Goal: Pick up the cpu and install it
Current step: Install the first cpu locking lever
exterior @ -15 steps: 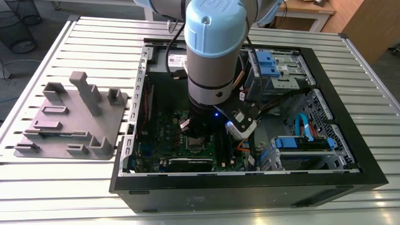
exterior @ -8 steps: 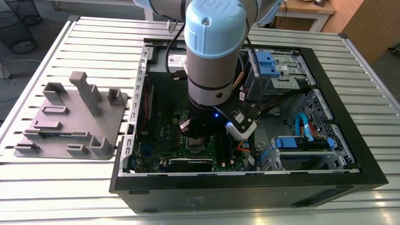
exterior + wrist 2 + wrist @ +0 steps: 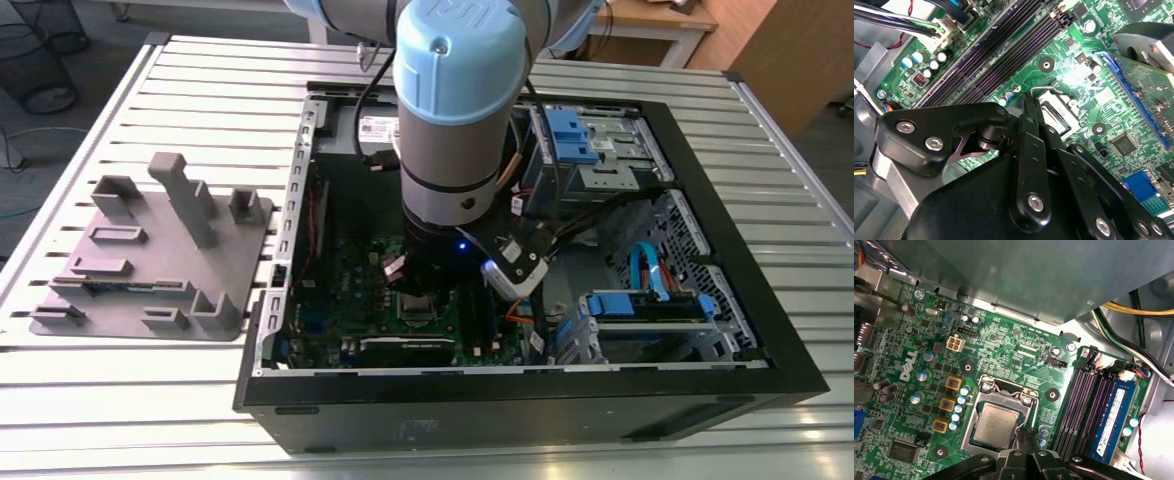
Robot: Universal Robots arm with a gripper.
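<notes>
Silvery-topped cpu [image 3: 997, 423] lies seated in its socket frame [image 3: 976, 412] on the green motherboard [image 3: 1019, 355], gripper [image 3: 1026, 452] hovering just above, shut on nothing.

My arm [image 3: 461, 110] hangs near-vertical, wrist pointing straight down, pale blue cap joint up top and grey segment below it. A blue light glows at the wrist's lower end. My tool [image 3: 1026, 452] sits low at the arm's tip; its black linkage w/ silver screws shows in both wrist views. Slim black fingertips [image 3: 1030, 440] stand v. close together, nothing visible between them.
</notes>
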